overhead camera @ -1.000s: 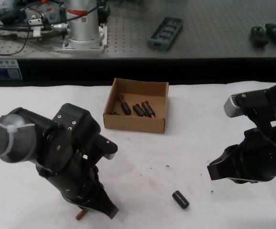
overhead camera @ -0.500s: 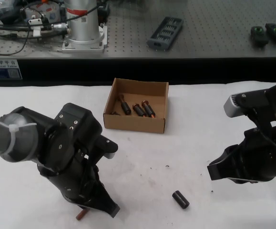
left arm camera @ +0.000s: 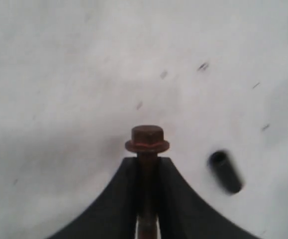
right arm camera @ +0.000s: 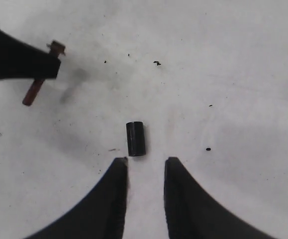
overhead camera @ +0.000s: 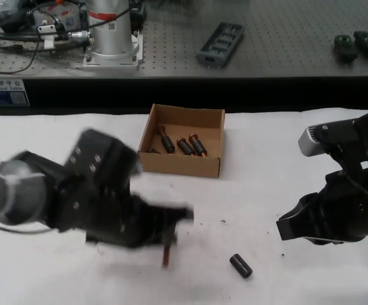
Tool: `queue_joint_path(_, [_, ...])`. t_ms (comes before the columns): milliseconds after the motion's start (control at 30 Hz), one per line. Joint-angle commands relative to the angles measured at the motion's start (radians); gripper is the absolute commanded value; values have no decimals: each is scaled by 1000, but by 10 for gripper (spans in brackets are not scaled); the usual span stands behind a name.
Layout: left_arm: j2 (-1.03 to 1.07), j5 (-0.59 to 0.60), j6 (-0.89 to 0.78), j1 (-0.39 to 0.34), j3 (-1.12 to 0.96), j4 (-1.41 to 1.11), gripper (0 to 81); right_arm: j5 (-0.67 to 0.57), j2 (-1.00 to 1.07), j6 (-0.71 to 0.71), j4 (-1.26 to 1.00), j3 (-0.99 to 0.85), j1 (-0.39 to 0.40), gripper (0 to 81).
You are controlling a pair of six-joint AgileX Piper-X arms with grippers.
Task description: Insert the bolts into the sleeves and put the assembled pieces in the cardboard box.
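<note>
The bolt (left arm camera: 146, 140) is clamped by its shank between the closed fingers of the left gripper (left arm camera: 146, 167), with the hexagonal head projecting beyond the fingertips. It is held above the white cloth (overhead camera: 266, 178). The high view is blurred at this point, so the bolt's exact tilt cannot be confirmed. The sleeve (right arm camera: 135, 139) lies on its side on the cloth, just beyond the tips of the right gripper (right arm camera: 144, 164), whose fingers are spread and hold nothing. The cardboard box (overhead camera: 178, 164) stands well apart and contains several assembled pieces (overhead camera: 184, 146).

Faults to be anticipated:
- The sleeve may be rolled or pushed aside if the fingers are closed off-centre, since it is unrestrained.
- The bolt may be pivoted within the grip, as only the thin shank is held.
- If shank and bore are not brought into line, the bolt may be jammed at the sleeve mouth, or the sleeve knocked loose.
</note>
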Motion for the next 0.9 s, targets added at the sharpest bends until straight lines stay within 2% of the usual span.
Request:
queue_joint_path(0, [-194,-40,-230,10,-4,-244,6,-26,-8,-6,65,-10,-7,157])
queue_joint_path(67, [-263,-47,-307,29,21,-354,6,-26,-1,-19,97,-22,-7,158])
queue_joint_path(167, [-354,-46,-454,70,108,-528,6,2,20,-57,150,-75,-4,204])
queue_joint_path(267, [-447,-5,-499,115,213,-613,6,37,47,-76,201,-150,-4,274])
queue_joint_path(333, [-522,23,-507,144,276,-620,6,42,73,-106,221,-194,-4,277])
queue_joint_path(467, [-662,22,-536,198,377,-623,6,42,160,-137,246,-247,-4,277])
queue_joint_path(633, [-792,22,-546,240,394,-579,6,59,310,-164,326,-307,9,277])
queue_joint_path(867, [-856,29,-543,252,388,-307,6,106,466,-192,368,-404,68,277])
